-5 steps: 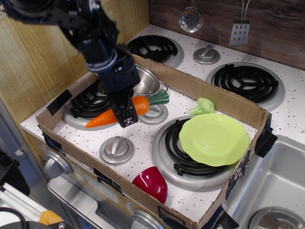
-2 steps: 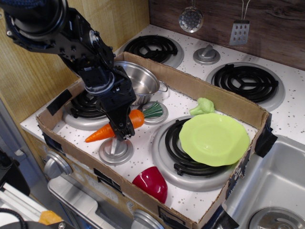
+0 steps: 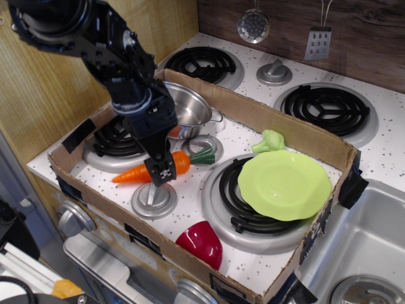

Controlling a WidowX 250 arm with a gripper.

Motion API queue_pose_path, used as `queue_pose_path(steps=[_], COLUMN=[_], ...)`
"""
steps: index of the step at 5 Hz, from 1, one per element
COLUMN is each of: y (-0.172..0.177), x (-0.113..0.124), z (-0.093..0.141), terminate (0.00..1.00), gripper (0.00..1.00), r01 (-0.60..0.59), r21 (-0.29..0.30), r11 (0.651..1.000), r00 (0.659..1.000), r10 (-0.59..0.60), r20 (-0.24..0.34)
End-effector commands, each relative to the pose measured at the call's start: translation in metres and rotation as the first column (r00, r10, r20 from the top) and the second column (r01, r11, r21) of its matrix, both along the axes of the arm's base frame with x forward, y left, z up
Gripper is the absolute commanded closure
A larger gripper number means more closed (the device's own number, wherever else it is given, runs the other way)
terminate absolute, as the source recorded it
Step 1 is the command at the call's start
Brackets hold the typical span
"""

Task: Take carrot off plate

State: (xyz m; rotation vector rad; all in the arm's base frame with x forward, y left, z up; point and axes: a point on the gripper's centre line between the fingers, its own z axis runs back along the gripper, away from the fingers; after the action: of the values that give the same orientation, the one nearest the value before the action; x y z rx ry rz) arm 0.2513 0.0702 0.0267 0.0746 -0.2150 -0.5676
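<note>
Gripper (image 3: 163,172) open around carrot (image 3: 134,173) mid-body; plate (image 3: 285,185) well apart.

Dark wood backsplash (image 3: 373,38) behind speckled stovetop (image 3: 253,88).

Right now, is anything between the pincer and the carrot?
No. The pincer already sits around the carrot at its middle, well left of the empty plate. Nothing visible comes between them.

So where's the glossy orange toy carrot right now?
The orange plastic carrot is off the lime-green plate, at the left of the camera view between the black gripper's open fingers, just above a silver stove knob, its leafy top pointing at the plate.
</note>
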Motion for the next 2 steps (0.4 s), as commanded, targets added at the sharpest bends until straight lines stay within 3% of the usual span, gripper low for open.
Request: queue_pose_path(steps=[1,2], y=[-0.024,-0.041], x=[0.027,0.033], z=[0.063,0.085], terminate=[0.0,0.0], gripper=[0.0,0.0], r01=[-0.101,-0.127], r21=[0.054,0.058], r11=[0.993,0.99], r00=[0.995,0.992], r10=[0.1,0.125], r20=[0.03,0.033])
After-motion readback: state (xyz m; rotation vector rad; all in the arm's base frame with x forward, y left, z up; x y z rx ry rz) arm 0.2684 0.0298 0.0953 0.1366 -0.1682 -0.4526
